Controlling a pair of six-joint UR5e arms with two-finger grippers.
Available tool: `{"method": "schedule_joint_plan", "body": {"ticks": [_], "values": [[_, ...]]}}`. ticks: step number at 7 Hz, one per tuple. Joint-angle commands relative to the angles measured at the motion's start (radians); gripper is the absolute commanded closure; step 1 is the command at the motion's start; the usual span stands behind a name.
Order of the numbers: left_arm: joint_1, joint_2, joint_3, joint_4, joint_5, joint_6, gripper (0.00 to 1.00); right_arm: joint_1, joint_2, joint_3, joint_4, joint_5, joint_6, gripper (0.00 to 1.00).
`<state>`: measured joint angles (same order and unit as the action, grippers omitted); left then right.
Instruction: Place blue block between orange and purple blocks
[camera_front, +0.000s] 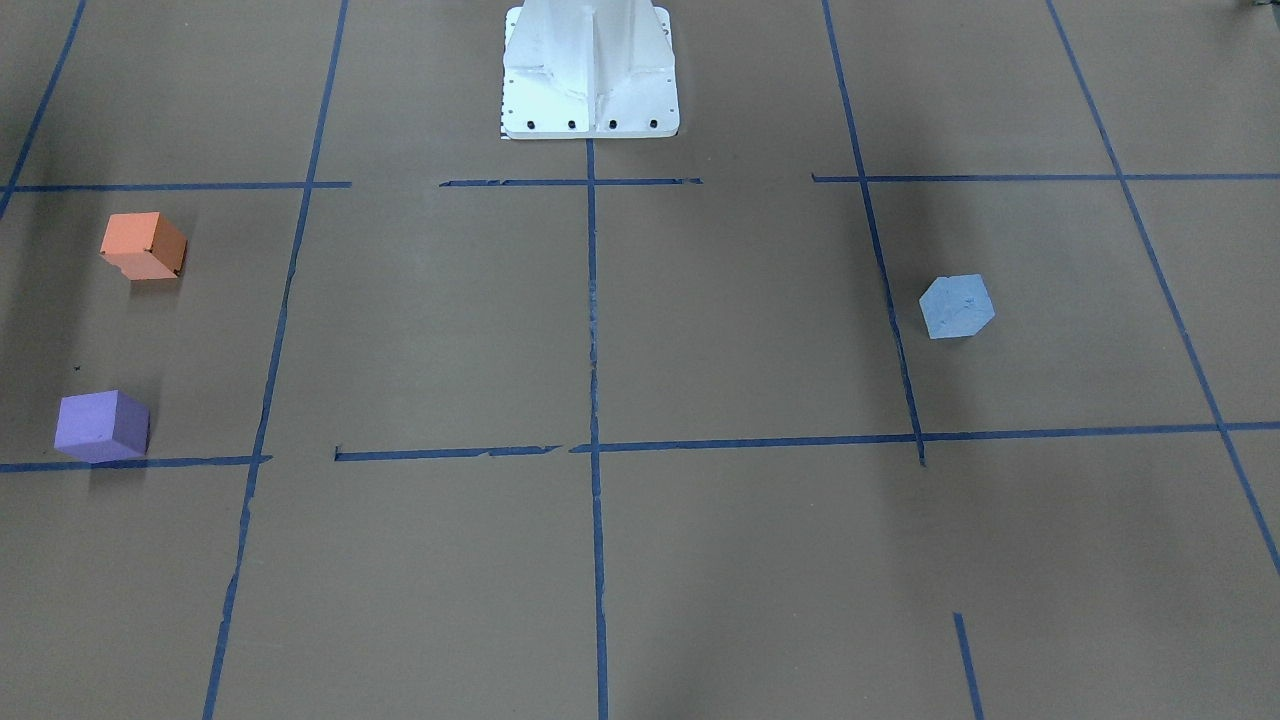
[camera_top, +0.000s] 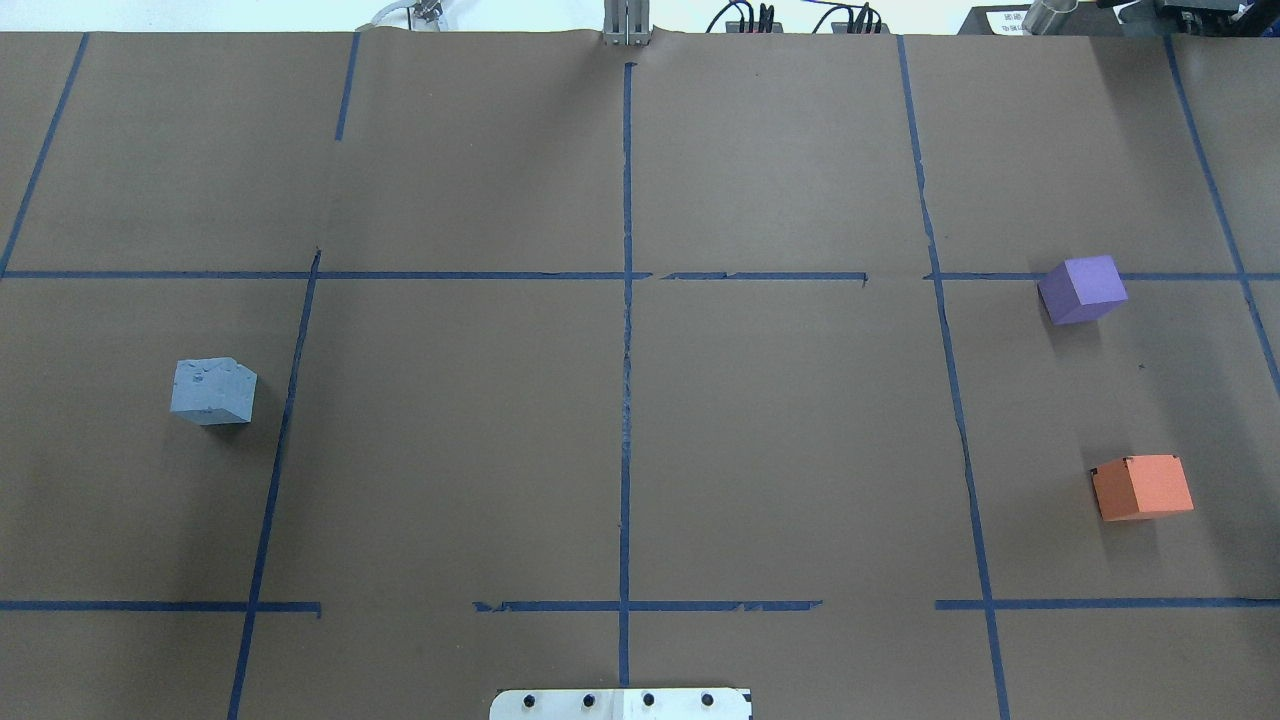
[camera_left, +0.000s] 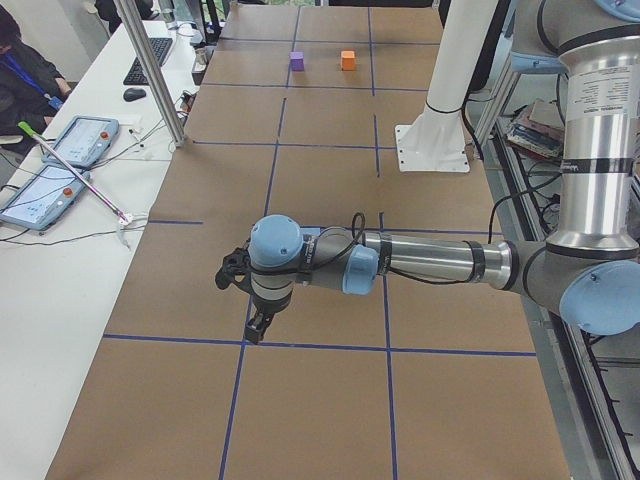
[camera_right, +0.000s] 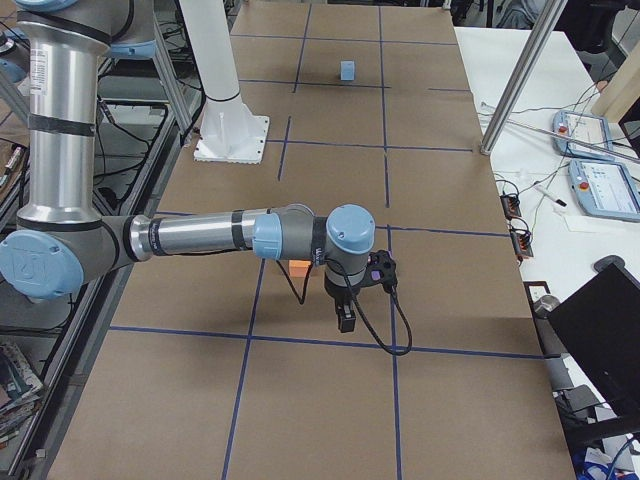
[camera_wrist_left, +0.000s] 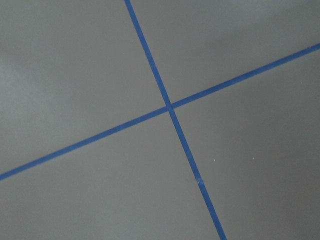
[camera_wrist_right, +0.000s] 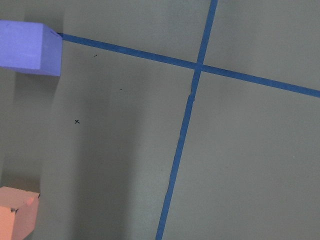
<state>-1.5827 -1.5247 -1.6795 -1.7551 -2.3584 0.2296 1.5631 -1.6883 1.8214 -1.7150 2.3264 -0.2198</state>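
Blue block (camera_top: 213, 391), flat, skewed to tape lines (camera_top: 627, 400)

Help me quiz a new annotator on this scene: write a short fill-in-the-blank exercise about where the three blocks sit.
The blue block lies on the robot's ____ side of the table.
Of the orange block and the purple block, the one nearer the robot's base is the ____ one.
The right wrist view shows ____ of the three blocks.
Missing words: left; orange; two.
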Motion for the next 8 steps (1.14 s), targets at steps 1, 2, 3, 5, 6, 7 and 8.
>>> {"method": "schedule_joint_plan", "body": {"ticks": [1, 2, 3, 5, 6, 7, 8], "values": [[0.231, 0.000, 0.012, -0.141, 0.004, -0.277, 0.00, 0.000, -0.002, 0.001, 0.000, 0.001, -0.001, 0.00], [0.318, -0.006, -0.003, -0.155, 0.008, -0.499, 0.00, 0.000, -0.005, 0.001, 0.000, 0.001, -0.001, 0.00], [0.390, -0.006, -0.003, -0.247, 0.010, -0.711, 0.00, 0.000, -0.005, 0.001, 0.002, 0.001, -0.001, 0.00], [0.543, -0.011, -0.008, -0.448, 0.084, -1.116, 0.00, 0.000, -0.005, 0.001, 0.002, 0.001, -0.001, 0.00], [0.652, -0.040, -0.028, -0.455, 0.176, -1.226, 0.00, 0.000, -0.005, 0.001, 0.002, 0.001, -0.003, 0.00], [0.685, -0.073, -0.028, -0.454, 0.179, -1.284, 0.00, 0.000, -0.005, 0.001, 0.002, 0.001, -0.003, 0.00], [0.704, -0.080, -0.026, -0.452, 0.180, -1.305, 0.00, 0.000, -0.005, 0.001, 0.000, 0.001, -0.004, 0.00]]}}
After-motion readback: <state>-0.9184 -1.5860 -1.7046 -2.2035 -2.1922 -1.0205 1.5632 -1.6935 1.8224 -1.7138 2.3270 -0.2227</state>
